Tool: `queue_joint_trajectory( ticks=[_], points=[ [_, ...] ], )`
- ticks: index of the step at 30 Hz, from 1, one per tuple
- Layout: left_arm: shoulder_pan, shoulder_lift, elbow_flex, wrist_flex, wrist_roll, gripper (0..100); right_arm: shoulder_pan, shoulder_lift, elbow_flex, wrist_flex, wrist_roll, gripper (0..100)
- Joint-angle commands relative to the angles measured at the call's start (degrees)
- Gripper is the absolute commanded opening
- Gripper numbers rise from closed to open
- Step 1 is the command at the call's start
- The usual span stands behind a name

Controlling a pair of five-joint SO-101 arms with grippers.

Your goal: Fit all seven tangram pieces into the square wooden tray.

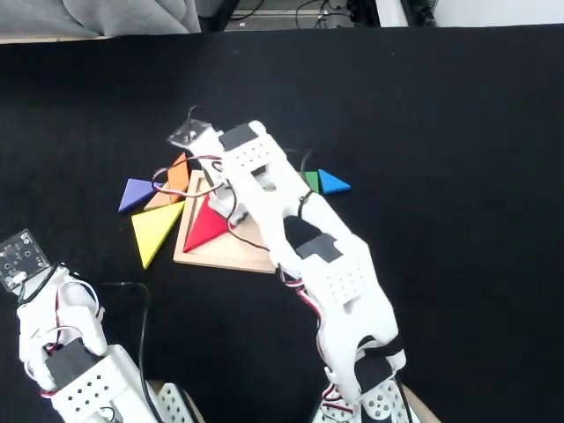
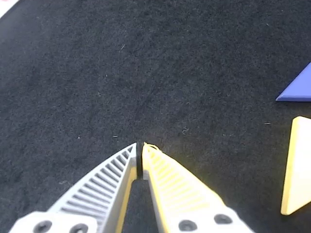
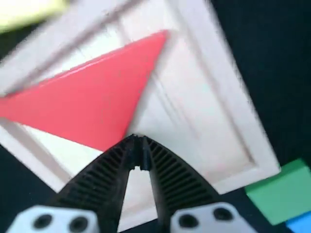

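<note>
Tangram pieces: I count seven from the high view, and the right arm covers part of the spread. One is in the wooden tray point(image 1: 233, 251), the red triangle point(image 1: 204, 226), lying flat against its left side. The other six are out on the black cloth point(image 1: 441, 132). The yellow triangle point(image 1: 154, 232) is just left of the tray, the violet triangle point(image 1: 135, 195) is beyond it, and the orange piece point(image 1: 179, 173) and a tan one are by the tray's far left corner. The green piece point(image 1: 310, 181) and the blue triangle point(image 1: 335, 183) touch each other on the right.

My right wrist view adds what the arm hides from above. The right gripper point(image 3: 138, 141) is pinched together on nothing, over the tray floor at the red triangle's edge. The left gripper point(image 2: 140, 145) has its tips meeting too, empty, over bare cloth, with the yellow and violet pieces off to one side.
</note>
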Motion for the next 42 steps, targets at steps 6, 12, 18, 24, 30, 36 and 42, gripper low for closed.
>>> queue_joint_trajectory(
  ticks=[6, 12, 18, 24, 30, 36, 42],
  points=[
    [0.3, -0.6, 1.0, 0.2, -0.2, 3, 1.6, -0.9, -8.0, 1.5, 0.3, 1.1],
    [0.3, -0.6, 1.0, 0.2, -0.2, 3, 6.8, -3.0, -8.0, 9.6, -0.3, 1.1],
    [0.3, -0.6, 1.0, 0.2, -0.2, 3, 10.9, -14.5, -1.8, 15.3, -6.7, 1.1],
    [0.3, -0.6, 1.0, 0.2, -0.2, 3, 6.1, -38.3, 27.5, -1.9, -11.5, 1.1],
    [0.3, -0.6, 1.0, 0.2, -0.2, 3, 10.5, -39.9, 41.2, -11.1, -20.1, 17.8],
    [0.3, -0.6, 1.0, 0.2, -0.2, 3, 8.5, -26.9, 38.1, -9.4, -30.2, 22.9],
    [0.3, -0.6, 1.0, 0.2, -0.2, 3, 8.0, -17.9, 28.3, -9.1, -34.5, 22.8]
  ],
)
